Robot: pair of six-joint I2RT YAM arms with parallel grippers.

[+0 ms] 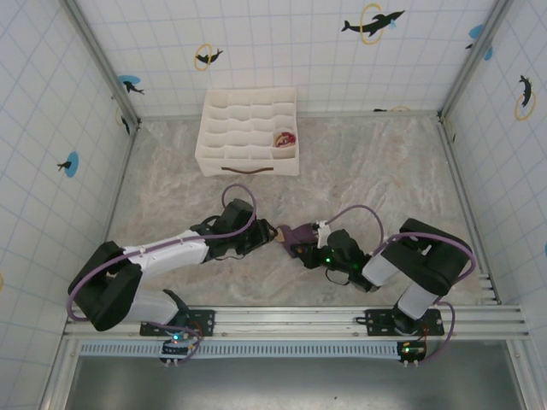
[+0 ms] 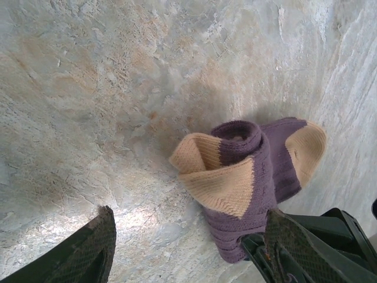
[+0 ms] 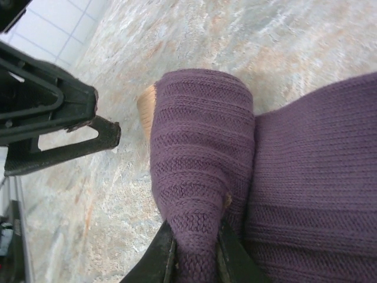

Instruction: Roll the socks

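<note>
The purple sock (image 1: 299, 232) lies bunched on the marble table (image 1: 385, 171), a touch toward six o'clock from centre in the top view, with its tan patches showing. At its five o'clock, the right gripper (image 3: 194, 259) has its jaws clenched tight on a fold of purple knit. At the sock's nine o'clock, the left gripper (image 2: 188, 253) has its jaws released and spread wide, gripping nothing. Up at twelve o'clock stands the white organiser box (image 1: 248, 162), with the beige-and-red sock (image 1: 285, 138) bundled in a compartment along its three o'clock side.
</note>
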